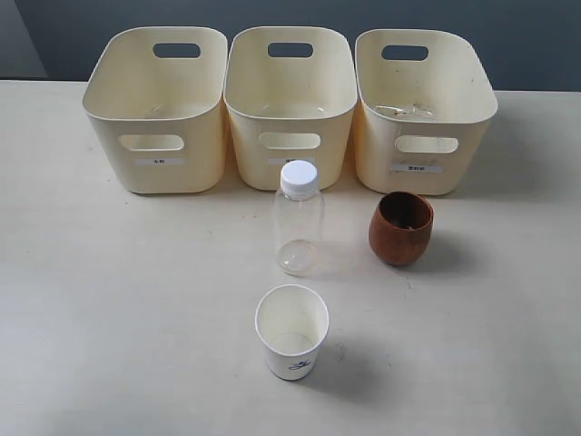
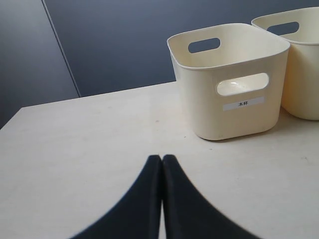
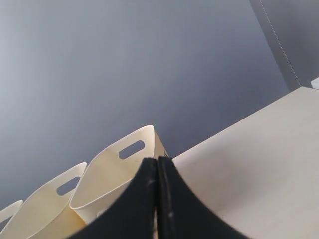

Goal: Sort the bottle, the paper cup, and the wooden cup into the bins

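the right gripper (image 3: 157, 167) sits closest to the camera, its two black fingers (image 3: 144, 199) pressed flat together with no gap. just beyond its tips stands the nearest bin (image 3: 112, 177), cream, with an oval handle cutout (image 3: 131, 149) in its wall. a second bin (image 3: 50, 199) and a third bin (image 3: 7, 211) line up farther from the gripper, partly cut off. the pale table (image 3: 259, 164) runs beside the gripper to a dark grey wall (image 3: 124, 64).

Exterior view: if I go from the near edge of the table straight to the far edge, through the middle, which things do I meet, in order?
paper cup → bottle → middle bin. The wooden cup stands to the right of this line, so it is left out.
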`<act>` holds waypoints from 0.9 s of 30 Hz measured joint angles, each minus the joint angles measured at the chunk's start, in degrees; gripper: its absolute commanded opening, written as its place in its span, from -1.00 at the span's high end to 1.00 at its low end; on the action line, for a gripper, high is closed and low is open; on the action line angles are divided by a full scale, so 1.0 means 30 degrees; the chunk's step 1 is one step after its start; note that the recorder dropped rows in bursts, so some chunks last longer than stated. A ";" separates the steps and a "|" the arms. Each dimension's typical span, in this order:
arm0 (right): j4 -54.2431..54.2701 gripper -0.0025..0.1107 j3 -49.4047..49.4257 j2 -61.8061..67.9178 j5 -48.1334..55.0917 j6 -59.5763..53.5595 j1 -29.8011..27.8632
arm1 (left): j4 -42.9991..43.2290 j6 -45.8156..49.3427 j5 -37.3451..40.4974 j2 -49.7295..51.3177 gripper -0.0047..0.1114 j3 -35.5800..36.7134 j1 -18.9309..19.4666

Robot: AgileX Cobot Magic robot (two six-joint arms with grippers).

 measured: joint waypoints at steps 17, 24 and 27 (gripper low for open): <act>0.0263 0.97 0.0000 0.0000 0.2394 0.0000 0.0000 | 0.0110 0.0000 -0.0032 0.0000 0.92 0.0000 0.0000; 0.0263 0.97 0.0000 0.0000 0.3262 0.0000 0.0000 | 0.0110 0.0000 -0.0032 0.0000 0.92 0.0000 0.0000; 0.0263 0.97 0.0000 0.0000 0.3459 0.0000 0.0000 | 0.0110 0.0000 -0.0032 0.0000 0.92 0.0000 0.0000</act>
